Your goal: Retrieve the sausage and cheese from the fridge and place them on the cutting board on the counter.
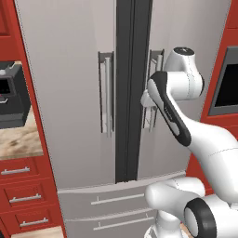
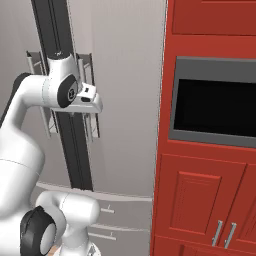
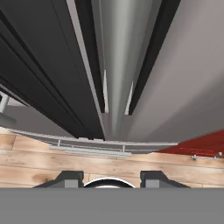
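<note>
The fridge (image 1: 69, 93) is standing closed. The claw (image 3: 112, 177) is sitting at the right door's handle (image 3: 118, 65), fingers partly parted astride the bar; contact is impossible to confirm.

Domestic kitchen, rendered. Fittings: tall grey-silver French-door fridge (image 1: 88, 93) with vertical bar handles and two bottom drawers; red cabinets (image 2: 200, 200) with panelled doors and metal pulls; built-in oven (image 2: 215, 102) with dark glass front. Also a marbled stone bench (image 1: 18, 139) carrying a black coffee machine (image 1: 11, 95), over red drawers; wood-plank floor (image 3: 109, 164).
</note>
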